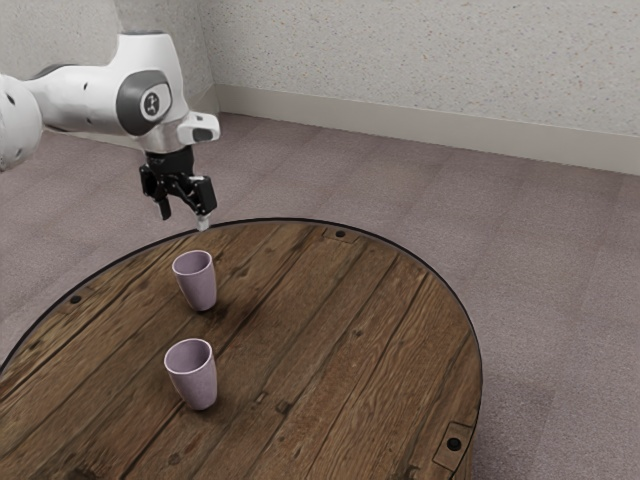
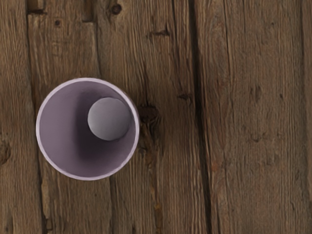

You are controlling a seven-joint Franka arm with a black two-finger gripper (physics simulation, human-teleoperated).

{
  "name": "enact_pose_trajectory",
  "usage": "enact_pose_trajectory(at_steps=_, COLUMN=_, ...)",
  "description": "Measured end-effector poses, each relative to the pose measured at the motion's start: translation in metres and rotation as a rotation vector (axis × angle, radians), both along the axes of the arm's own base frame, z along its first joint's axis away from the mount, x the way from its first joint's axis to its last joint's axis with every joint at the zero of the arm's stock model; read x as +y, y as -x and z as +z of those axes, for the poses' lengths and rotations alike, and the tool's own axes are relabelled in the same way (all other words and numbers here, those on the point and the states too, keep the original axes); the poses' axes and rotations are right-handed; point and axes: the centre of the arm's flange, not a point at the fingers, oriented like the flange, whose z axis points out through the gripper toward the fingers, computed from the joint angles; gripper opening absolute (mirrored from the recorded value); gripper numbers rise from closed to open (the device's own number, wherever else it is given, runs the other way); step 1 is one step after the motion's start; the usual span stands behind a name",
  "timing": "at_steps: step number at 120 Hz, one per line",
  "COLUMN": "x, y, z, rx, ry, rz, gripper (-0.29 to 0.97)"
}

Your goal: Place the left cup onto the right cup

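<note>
The arm [image 1: 100, 100] hangs over the back edge of the round wooden worktop [image 1: 350, 330]. Its jaws are apart, point down and hold nothing. Two lilac cups stand upright and well apart on the planks: the far cup [image 1: 195, 280] just below and a little forward of the jaws, and the near cup [image 1: 191, 372] closer to the camera. Since the hand hovers by the far one, I take that to be the cup to lift and the near one to be where it goes.

From the hand's own camera I look straight down into the open mouth of the far cup, with its pale rim [image 2: 138, 127] a full circle and its grey floor [image 2: 108, 118] in sight. The mouth seems to lie a little to one side of the hand's line.

The step in hand looks like lining up and coming down for the grasp. To do it well, I'd shift the hand sideways first, until one jaw would go inside the mouth and the other outside the wall, or until both would straddle the whole cup. Then I'd lower it straight, with no sideways drift. The cup looks light and tapers toward its foot, so a nudge on the rim could tip it. The jaws should close only once they are well below the rim, and gently.
</note>
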Motion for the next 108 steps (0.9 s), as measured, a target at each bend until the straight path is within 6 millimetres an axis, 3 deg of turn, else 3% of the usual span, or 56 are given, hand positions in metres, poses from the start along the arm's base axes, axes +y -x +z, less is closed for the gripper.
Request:
enact_pose_trajectory(at_steps=43, x=0.011, y=-0.019, z=-0.054, rx=-0.036, ry=-0.008, rz=-0.004, gripper=0.68)
enact_pose_trajectory(at_steps=80, x=0.016, y=-0.023, z=-0.109, rx=-0.027, ry=-0.013, rz=0.005, gripper=0.68)
enact_pose_trajectory(at_steps=108, x=0.021, y=-0.017, z=-0.133, rx=-0.021, ry=-0.002, rz=0.023, gripper=0.68)
